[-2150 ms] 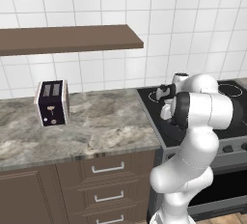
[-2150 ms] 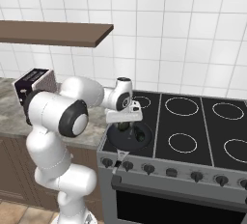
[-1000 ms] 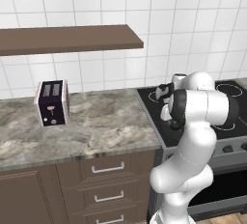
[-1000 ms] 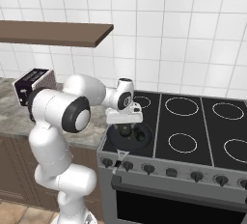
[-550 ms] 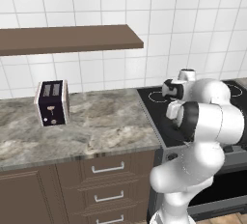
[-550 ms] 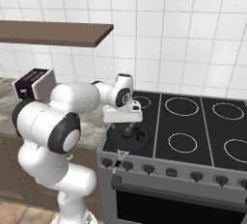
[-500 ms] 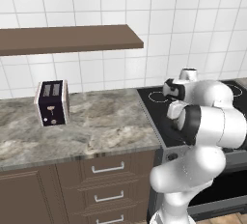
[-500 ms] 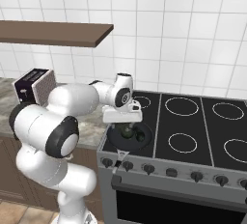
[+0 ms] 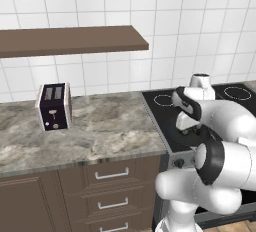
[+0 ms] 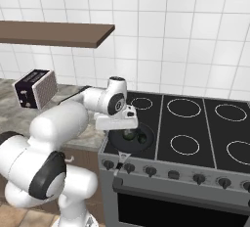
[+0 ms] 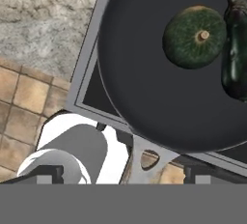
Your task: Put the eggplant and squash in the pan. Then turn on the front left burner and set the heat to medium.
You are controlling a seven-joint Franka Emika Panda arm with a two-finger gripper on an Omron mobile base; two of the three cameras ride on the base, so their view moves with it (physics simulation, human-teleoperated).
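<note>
Hand view: fingers (image 11: 123, 175) wide, empty.

No readable text, no labels, no brand marks, no numbers on any surface

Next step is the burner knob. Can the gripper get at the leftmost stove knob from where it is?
Probably yes. The gripper hangs open above the pan, and the leftmost knob sits just below on the stove's front panel, with nothing in front of it; the hand would need to reorient.
</note>
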